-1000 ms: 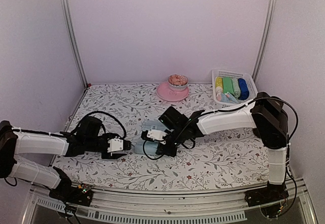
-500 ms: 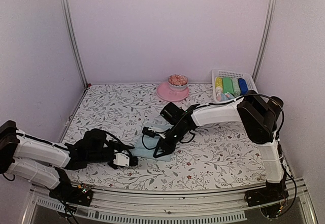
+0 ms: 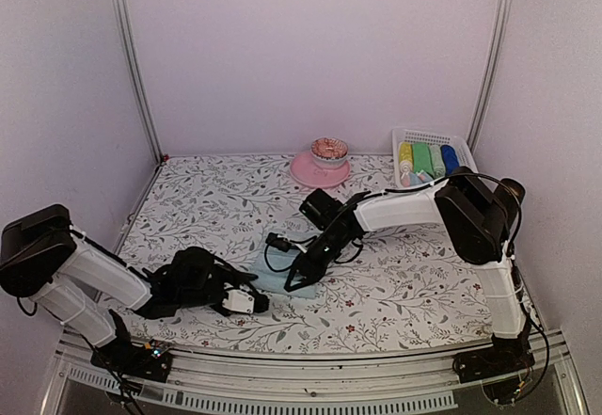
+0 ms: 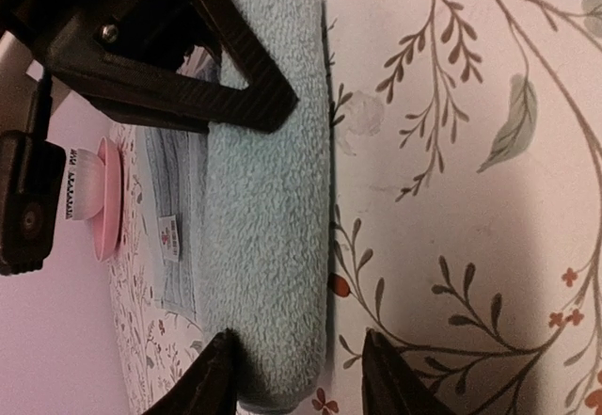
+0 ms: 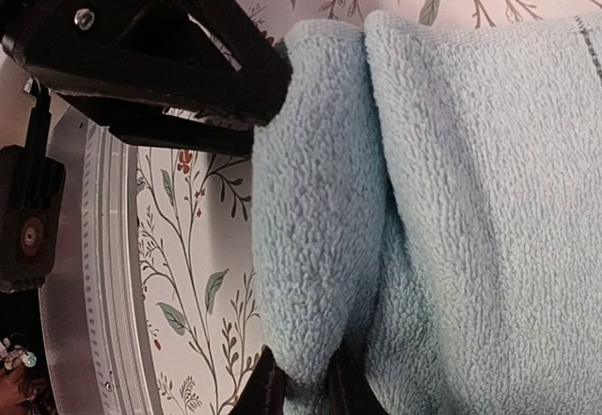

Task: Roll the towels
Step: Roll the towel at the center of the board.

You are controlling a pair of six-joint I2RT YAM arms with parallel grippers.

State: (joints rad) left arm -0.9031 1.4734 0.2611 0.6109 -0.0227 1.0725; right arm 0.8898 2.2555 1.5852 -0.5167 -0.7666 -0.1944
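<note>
A pale blue towel [image 3: 270,271] lies on the flowered table near the front middle, its near edge rolled over into a thick fold [image 4: 273,199]. My right gripper [image 3: 293,283] is shut on one end of that fold [image 5: 315,227], its fingers [image 5: 268,391] pinching it from below in the right wrist view. My left gripper [image 3: 258,299] is open at the fold's other end. Its fingers [image 4: 221,377] straddle the roll's tip with a gap on one side. Both grippers are low at the table.
A pink plate [image 3: 303,172] with a small bowl stands at the back middle. A white basket [image 3: 431,136] holding yellow, green and blue rolled towels is at the back right. The metal front rail [image 3: 282,377] runs close in front of the left gripper.
The left gripper has moved slightly toward the near edge. The left gripper swung right to the towel's end. The right gripper has drawn the towel's edge over into a roll.
</note>
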